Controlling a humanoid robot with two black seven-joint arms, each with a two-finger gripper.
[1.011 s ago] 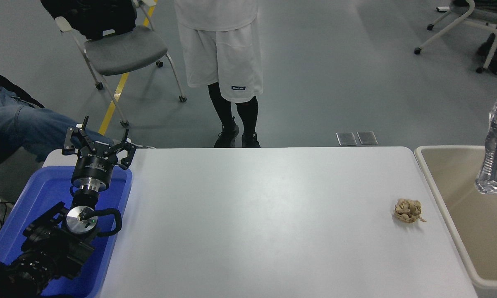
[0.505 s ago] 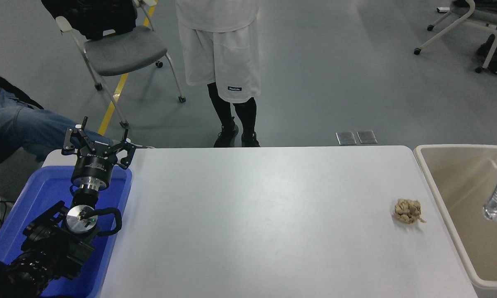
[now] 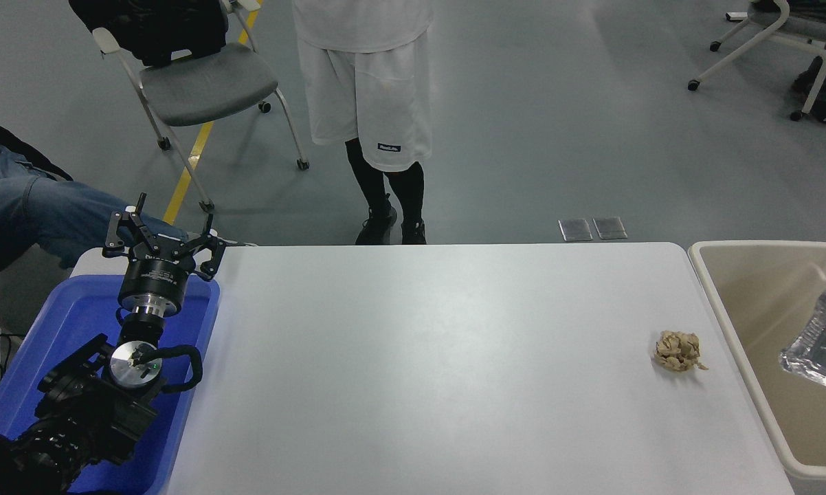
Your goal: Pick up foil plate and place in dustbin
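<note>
Foil plate (image 3: 822, 340) has tilted lower over the dustbin (image 3: 743, 323).

You see only a blurred corner of the foil plate (image 3: 822, 340) over the dustbin (image 3: 732, 320); the frame's right edge cuts both off

At the lower left of the frame, the robot's matte black left arm (image 3: 76, 412) is built of blocky, ribbed segments. A polished silver disc with a tiny green light caps one joint, and a thick black cable loops out beside it. A bright metal collar joins the arm to the black left gripper (image 3: 165, 237), which has a cylindrical body with small white lettering and thin, linked metal fingers.
</note>
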